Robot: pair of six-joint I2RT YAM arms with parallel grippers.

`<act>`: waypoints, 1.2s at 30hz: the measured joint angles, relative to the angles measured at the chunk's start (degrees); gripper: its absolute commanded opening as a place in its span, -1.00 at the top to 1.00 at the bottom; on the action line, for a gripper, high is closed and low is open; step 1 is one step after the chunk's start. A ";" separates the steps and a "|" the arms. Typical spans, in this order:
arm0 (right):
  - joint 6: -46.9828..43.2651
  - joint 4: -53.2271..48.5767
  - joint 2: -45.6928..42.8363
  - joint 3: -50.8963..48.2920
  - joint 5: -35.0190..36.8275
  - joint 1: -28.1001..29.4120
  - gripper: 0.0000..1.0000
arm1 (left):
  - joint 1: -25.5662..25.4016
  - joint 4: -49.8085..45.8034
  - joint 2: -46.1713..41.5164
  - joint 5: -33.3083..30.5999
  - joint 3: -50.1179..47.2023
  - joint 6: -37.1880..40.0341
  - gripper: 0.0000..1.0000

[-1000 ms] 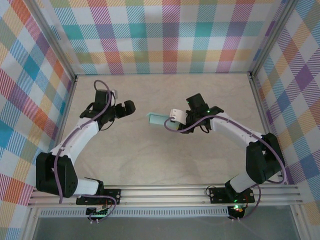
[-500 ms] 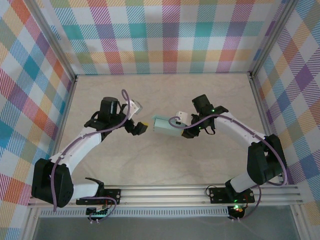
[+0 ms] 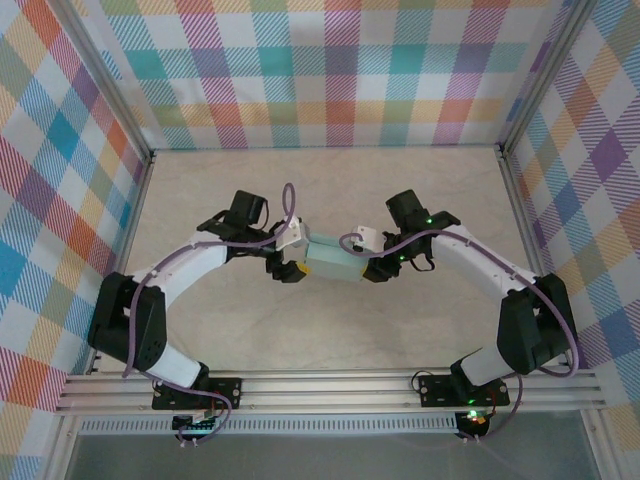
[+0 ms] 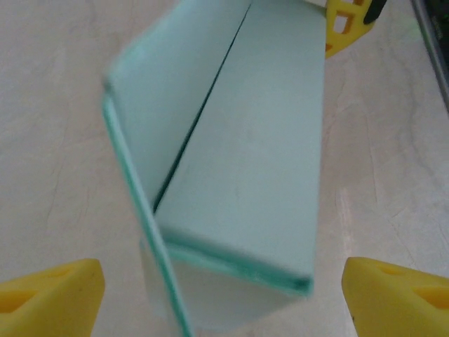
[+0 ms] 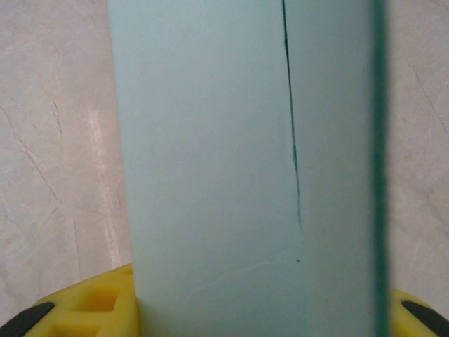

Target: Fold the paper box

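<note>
Aluminium rail (image 3: 330, 388) is seen at the near edge, and both arm bases are bolted to it. From the rail the left arm (image 3: 190, 270) and the right arm (image 3: 480, 265) are bent inward over the pale, marbled desk (image 3: 330, 330), and the two hands are set facing each other near its middle. The box (image 3: 335, 260), of mint-teal card, is found between them, laid lengthwise from one hand to the other. It is held above the desk.

The left hand (image 3: 296, 254) is open. In its wrist view the yellow fingers (image 4: 49, 291) are seen at the lower corners, well apart, with the near end of the box (image 4: 238, 175) placed between them. Bare desk is seen between each finger and the card, so no contact is made. A dark slit is seen running along the upper face of the box, and a thin flap edge is stood off at its left side.

The right hand (image 3: 365, 256) is closed on the far end of the box. In its wrist view the card (image 5: 210, 154) is clamped between yellow fingers (image 5: 91, 312) on either side.

Checked pastel walls (image 3: 330, 70) are seen behind and at both sides
</note>
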 measured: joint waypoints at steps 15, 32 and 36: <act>-0.83 -4.55 -0.70 0.02 -1.99 0.11 0.19 | -1.31 -8.02 2.45 4.63 2.60 8.92 0.27; 9.66 1.97 -10.19 -3.08 -4.48 -3.34 -0.62 | -2.34 -3.21 2.62 2.16 -0.09 5.38 0.36; 20.57 5.29 -15.85 -5.38 -4.00 -5.27 -0.44 | -3.08 -1.07 2.95 0.28 -1.09 4.22 0.36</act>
